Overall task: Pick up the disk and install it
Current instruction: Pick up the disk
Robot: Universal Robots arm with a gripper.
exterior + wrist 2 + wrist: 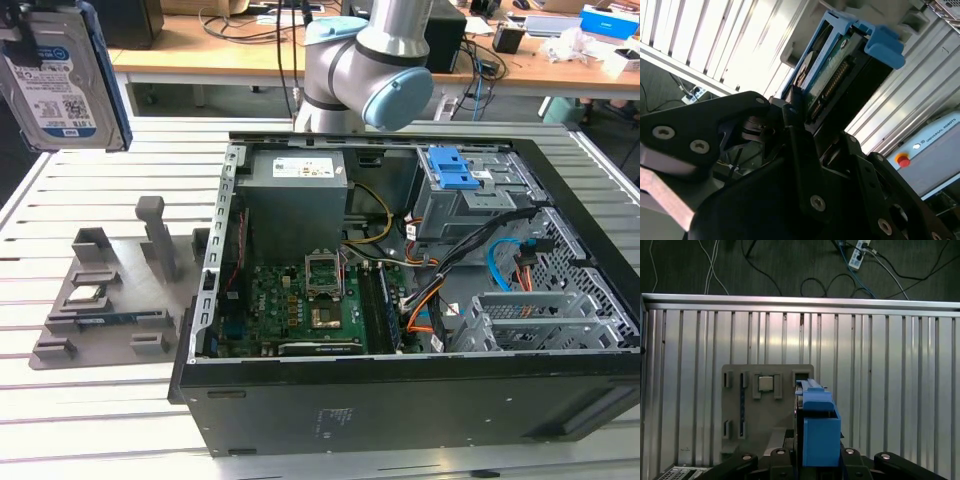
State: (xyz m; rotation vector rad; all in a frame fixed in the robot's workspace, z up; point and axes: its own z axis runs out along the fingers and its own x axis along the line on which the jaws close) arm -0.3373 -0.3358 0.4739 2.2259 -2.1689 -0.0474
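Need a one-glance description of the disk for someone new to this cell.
Start at the open computer case and look toward the exterior view's left, where a grey tray lies. The disk hangs in the air over that side in the gripper: a flat silver slab, alone there in having a blue-and-white label and blue side rails.

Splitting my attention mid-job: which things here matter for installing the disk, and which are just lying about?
Job: the disk, held up in the gripper; the open computer case; its blue-latched drive cage.
Lying about: the grey fixture tray; the chip on it; the desk behind.
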